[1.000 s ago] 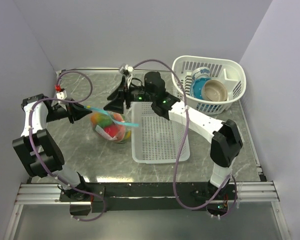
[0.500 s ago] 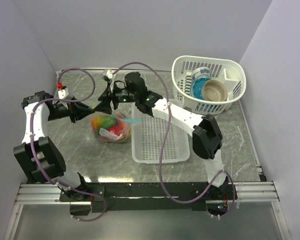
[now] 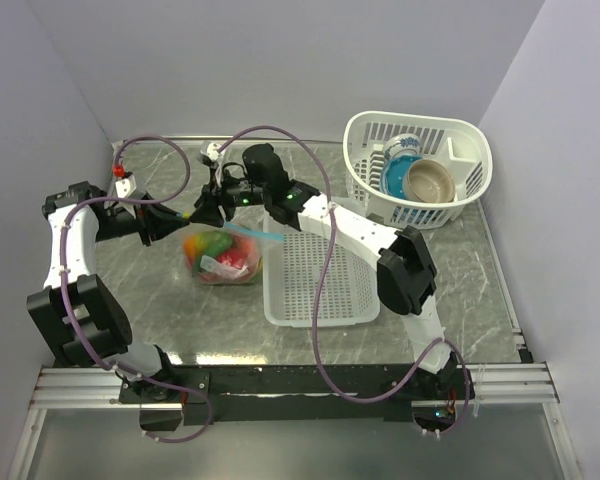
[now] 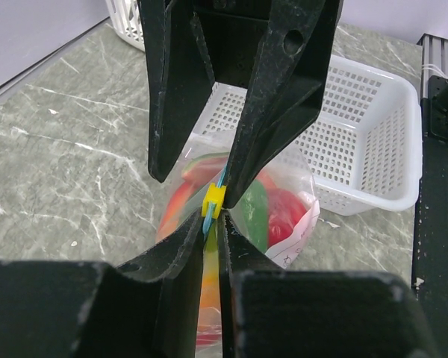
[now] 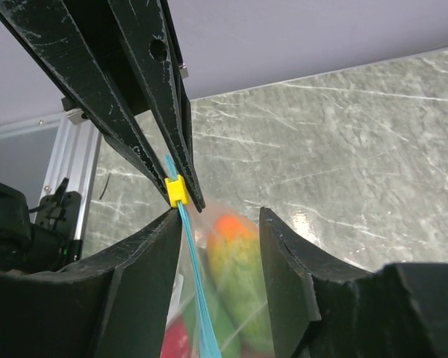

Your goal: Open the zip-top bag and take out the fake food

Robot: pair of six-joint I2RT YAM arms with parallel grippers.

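Observation:
The zip-top bag [image 3: 225, 262] lies on the table left of centre, full of fake food [image 3: 218, 247] in red, green, orange and yellow. Its teal zip strip [image 5: 196, 298] runs up to a yellow slider [image 4: 213, 200]. My left gripper [image 4: 211, 224] is shut on the strip's end just behind the slider; it also shows in the top view [image 3: 172, 221]. My right gripper [image 5: 220, 216] is open, facing the left one. The strip lies against its left finger, and the slider [image 5: 176, 192] sits at that fingertip. It also shows in the top view [image 3: 206, 210].
A flat white slotted basket [image 3: 320, 270] lies right of the bag, under my right forearm. A round white basket [image 3: 420, 160] at the back right holds a blue bowl [image 3: 395, 175] and a tan bowl [image 3: 429, 181]. Walls close in on the left, back and right.
My right gripper has moved left along the zip strip, from near the flat basket to the slider end beside my left gripper. The left gripper has kept its hold.

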